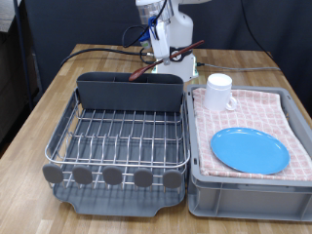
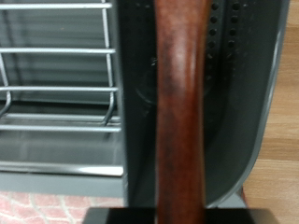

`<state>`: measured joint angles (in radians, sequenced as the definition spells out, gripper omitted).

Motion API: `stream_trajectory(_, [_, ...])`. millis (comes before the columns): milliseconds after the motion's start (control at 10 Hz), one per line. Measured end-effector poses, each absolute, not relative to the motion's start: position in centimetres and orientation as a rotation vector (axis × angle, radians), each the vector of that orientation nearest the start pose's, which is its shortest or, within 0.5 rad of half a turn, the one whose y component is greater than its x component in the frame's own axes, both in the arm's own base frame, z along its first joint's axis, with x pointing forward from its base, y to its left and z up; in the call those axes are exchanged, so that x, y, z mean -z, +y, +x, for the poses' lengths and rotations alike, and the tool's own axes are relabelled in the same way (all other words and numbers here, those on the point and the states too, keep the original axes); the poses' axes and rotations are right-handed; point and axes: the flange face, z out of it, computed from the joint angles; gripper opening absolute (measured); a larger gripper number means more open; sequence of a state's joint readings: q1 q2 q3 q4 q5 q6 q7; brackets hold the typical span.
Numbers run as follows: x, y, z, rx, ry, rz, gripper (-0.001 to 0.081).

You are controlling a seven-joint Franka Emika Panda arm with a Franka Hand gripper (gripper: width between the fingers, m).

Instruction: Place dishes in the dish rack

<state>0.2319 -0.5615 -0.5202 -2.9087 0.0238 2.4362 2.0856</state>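
My gripper (image 1: 172, 57) is shut on the slim reddish-brown wooden spoon (image 1: 146, 66) and holds it slanted just above the tall grey cutlery box (image 1: 130, 93) at the back of the dish rack (image 1: 115, 176). In the wrist view the spoon (image 2: 180, 112) fills the middle, with the perforated box (image 2: 234, 93) right behind it and the wire grid (image 2: 56, 89) beside it. The white mug (image 1: 219, 91) and the light-blue plate (image 1: 250, 149) lie on the pink checked towel at the exterior view's right. The rack's grid holds no dishes.
The pink checked towel (image 1: 268, 105) covers a grey bin (image 1: 244, 193) that stands against the rack on the exterior view's right. Cables (image 1: 97, 51) trail over the wooden table (image 1: 39, 107) behind the rack. A dark curtain stands at the back.
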Motion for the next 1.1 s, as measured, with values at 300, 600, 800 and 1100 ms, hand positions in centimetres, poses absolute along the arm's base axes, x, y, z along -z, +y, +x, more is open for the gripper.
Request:
stream_trajectory(300, [-30.1, -8.0, 32.0, -0.389, 2.678, -1.176, 0.0094])
stream_trajectory(600, [-28.9, -9.2, 32.2, -0.396, 2.675, -1.169, 0.0094])
stream_trajectory(800, [-28.3, -10.0, 32.5, -0.362, 2.697, -1.155, 0.0094])
stream_trajectory(1100, [-28.1, -10.7, 33.0, -0.285, 2.721, -1.170, 0.0168])
